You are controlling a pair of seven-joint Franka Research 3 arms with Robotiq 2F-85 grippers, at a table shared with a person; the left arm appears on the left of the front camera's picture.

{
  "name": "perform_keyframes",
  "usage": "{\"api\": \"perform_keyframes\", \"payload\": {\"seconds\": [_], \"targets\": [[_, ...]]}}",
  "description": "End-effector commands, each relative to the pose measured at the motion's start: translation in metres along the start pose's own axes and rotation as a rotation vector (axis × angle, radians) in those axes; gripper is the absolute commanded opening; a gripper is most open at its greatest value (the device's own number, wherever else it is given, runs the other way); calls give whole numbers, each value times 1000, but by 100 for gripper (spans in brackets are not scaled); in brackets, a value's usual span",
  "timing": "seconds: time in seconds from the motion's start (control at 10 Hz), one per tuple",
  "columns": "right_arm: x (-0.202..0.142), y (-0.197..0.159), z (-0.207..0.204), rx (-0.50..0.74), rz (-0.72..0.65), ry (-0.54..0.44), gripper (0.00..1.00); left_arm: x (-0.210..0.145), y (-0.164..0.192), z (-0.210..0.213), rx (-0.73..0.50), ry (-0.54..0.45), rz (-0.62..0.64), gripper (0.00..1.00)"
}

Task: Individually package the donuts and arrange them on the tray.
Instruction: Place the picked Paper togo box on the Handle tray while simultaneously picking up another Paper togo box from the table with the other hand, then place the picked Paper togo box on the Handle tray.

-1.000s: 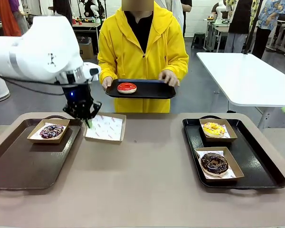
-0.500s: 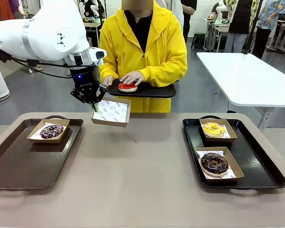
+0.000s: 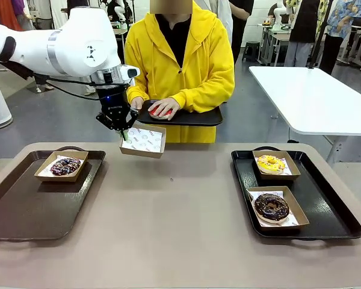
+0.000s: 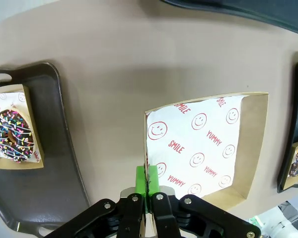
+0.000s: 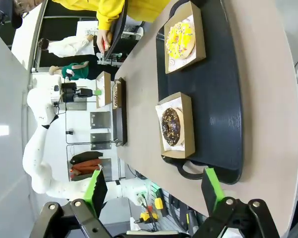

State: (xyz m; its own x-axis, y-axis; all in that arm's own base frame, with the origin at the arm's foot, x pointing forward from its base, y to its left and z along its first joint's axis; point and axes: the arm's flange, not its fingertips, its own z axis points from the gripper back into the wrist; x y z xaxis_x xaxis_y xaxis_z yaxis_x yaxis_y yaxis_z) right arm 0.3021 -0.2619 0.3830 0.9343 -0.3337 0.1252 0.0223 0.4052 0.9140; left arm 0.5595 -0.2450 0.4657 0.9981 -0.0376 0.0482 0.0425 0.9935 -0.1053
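- Left gripper [image 3: 121,131] is pinched on the rim of an empty paper-lined box [image 3: 144,140], holding it in the air above the table [image 3: 186,198].
- Right gripper [image 5: 154,191] stands spread, holding nothing.
- At the box's 12 o'clock, a person's hand [image 3: 165,108] covers the red donut [image 3: 154,112] on a held tray [image 3: 195,116].
- Sprinkled donut [image 3: 65,166]: boxed, 8 o'clock tray.
- Yellow donut [image 3: 271,163] and chocolate donut [image 3: 272,206]: boxed, 4 o'clock tray.

You see a brown cardboard box [image 4: 238,148] lined with white paper [image 4: 196,146] printed with red smileys and words. The sprinkled donut [image 4: 12,135] is dark with multicoloured flecks; the yellow donut [image 3: 271,163] and chocolate donut [image 3: 271,206] sit on a black tray [image 3: 331,205]. The person's jacket [image 3: 198,60] is bright yellow, and the surface [image 3: 180,229] is tan.
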Motion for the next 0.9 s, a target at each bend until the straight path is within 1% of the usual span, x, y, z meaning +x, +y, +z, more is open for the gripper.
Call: {"api": "perform_keyframes", "payload": {"seconds": [0.0,0.8], "targets": [[0,1,2,7,-18,-1,100,-7,-2,1,0,-6,-6,0],[0,1,2,7,-18,-1,100,-7,-2,1,0,-6,-6,0]]}}
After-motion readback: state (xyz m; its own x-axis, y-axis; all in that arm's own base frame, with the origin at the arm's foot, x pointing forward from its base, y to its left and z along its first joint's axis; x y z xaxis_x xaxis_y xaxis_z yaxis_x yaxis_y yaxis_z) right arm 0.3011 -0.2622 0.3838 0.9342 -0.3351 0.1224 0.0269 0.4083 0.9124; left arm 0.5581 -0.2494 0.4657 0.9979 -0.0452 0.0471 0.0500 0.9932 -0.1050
